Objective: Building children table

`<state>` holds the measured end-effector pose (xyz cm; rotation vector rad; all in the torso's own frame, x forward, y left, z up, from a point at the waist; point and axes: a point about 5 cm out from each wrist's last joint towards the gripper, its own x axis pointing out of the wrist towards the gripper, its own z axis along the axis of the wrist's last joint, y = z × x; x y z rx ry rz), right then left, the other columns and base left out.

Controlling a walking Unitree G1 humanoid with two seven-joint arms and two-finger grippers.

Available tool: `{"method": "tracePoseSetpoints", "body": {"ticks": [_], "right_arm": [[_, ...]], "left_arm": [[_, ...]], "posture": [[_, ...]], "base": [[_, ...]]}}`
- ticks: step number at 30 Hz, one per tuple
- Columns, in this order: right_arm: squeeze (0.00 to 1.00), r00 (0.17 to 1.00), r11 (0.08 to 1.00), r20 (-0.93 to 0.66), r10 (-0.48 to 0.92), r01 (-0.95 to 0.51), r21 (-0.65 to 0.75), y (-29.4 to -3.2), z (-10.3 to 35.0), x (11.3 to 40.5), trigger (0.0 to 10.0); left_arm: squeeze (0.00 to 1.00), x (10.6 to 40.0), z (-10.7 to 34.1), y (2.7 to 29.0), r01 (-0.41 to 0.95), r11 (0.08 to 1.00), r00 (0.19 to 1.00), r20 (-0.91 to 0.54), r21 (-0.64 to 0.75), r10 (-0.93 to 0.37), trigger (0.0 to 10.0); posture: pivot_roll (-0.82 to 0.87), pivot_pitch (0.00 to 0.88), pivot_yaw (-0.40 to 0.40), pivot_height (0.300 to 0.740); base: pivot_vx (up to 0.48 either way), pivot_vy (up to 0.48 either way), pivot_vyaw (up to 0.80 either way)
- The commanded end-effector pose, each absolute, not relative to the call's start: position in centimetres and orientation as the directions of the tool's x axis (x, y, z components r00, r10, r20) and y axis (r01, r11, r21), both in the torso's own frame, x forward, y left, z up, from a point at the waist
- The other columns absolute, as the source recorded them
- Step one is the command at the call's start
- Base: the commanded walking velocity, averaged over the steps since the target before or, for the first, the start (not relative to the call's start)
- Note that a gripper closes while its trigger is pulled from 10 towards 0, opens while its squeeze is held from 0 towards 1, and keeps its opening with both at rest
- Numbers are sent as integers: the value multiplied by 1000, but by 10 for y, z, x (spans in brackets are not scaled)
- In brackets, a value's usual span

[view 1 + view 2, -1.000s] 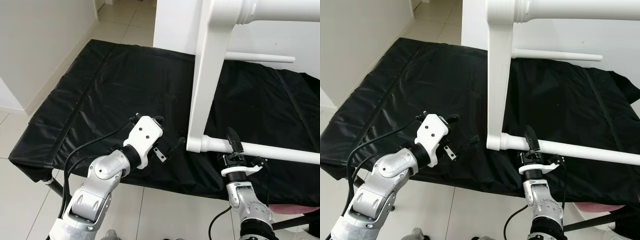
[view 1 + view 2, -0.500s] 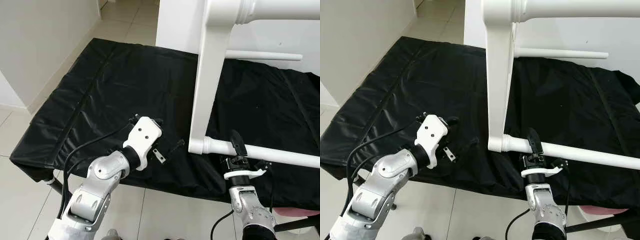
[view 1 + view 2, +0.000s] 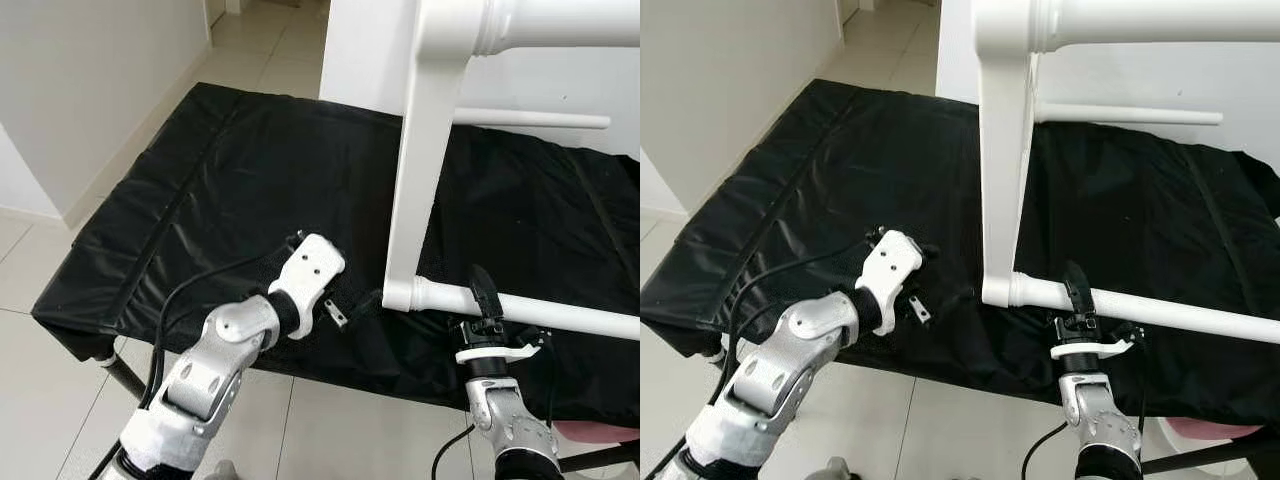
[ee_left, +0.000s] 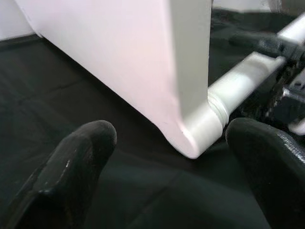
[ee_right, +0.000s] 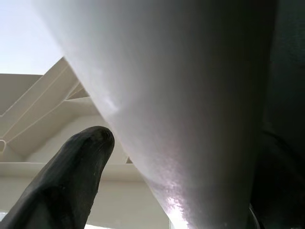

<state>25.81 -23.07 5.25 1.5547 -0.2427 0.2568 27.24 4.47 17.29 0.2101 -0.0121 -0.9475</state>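
A white table frame stands on a black mat point(image 3: 250, 180): an upright flat panel point(image 3: 420, 180) with a round white rod point(image 3: 570, 316) running right from its lower corner. My left gripper point(image 3: 368, 300) is open, its fingers point(image 4: 90, 143) spread just short of that lower corner point(image 4: 195, 133) without touching it. My right gripper point(image 3: 487, 300) comes up from below the mat's front edge and is shut on the rod a little right of the joint. In the right wrist view the rod point(image 5: 190, 119) lies against one black finger point(image 5: 76, 176).
A thick turned leg point(image 3: 560, 20) crosses the top and a thinner white rod point(image 3: 530, 118) runs behind the panel. A grey wall point(image 3: 80, 80) borders the left, with tiled floor point(image 3: 30, 260) around the mat. Something pink point(image 3: 590, 430) lies at the lower right.
My left arm has reached to the right, bringing its open fingers close to the panel's lower corner. The right gripper keeps its hold on the rod. The camera has shifted slightly.
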Motion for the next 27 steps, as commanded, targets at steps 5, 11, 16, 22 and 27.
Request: {"method": "tracePoseSetpoints", "body": {"ticks": [5,11,16,22,27], "right_arm": [[0,995,-6,85,-51,-85,996,-236,6,227,10000],[0,995,-7,79,-54,-80,997,-236,2,225,10000],[0,996,-5,74,-53,-74,997,-235,-1,225,10000],[0,996,1,81,-38,-81,997,-230,-2,222,10000],[0,995,2,96,-29,-96,995,-225,0,220,10000]], "left_arm": [[0,281,173,40,815,563,577,-107,141,-809,10000],[0,299,174,33,771,618,636,-141,155,-758,10000],[0,310,188,29,735,657,675,-90,166,-733,10000],[0,318,219,27,716,677,687,2,167,-727,10000],[0,319,244,22,729,671,666,86,138,-741,10000]], "posture": [[35,113,-4,740],[32,112,4,740],[31,111,7,740],[36,112,9,740],[34,112,11,740]], "base": [[0,0,0],[0,0,0],[0,0,0],[0,0,0],[0,0,0]]}}
